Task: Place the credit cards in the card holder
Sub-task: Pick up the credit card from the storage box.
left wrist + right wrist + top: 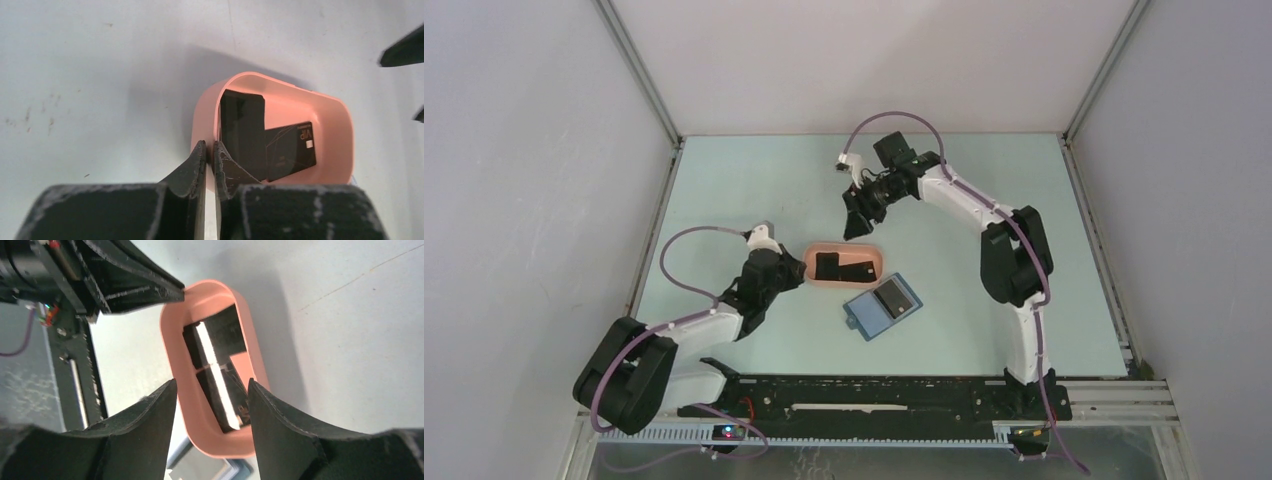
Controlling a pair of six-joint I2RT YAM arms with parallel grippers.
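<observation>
Two black credit cards [292, 150] lie in a pink oval tray [330, 120], one leaning against its wall [242, 130]. The cards also show from above [839, 265] and in the right wrist view [220, 337]. My left gripper [210, 147] pinches the tray's near end wall, one finger outside and one inside; from above it sits at the tray's left end [796, 268]. My right gripper [211, 385] hovers open above the tray [175, 340], holding nothing; from above it hangs just behind the tray [856, 215]. The blue card holder [882, 305] lies open in front of the tray.
The card holder's blurred corner [200, 467] shows below the tray in the right wrist view. A black rail [864, 395] runs along the near table edge. Metal frame posts [639, 75] and white walls bound the table on both sides.
</observation>
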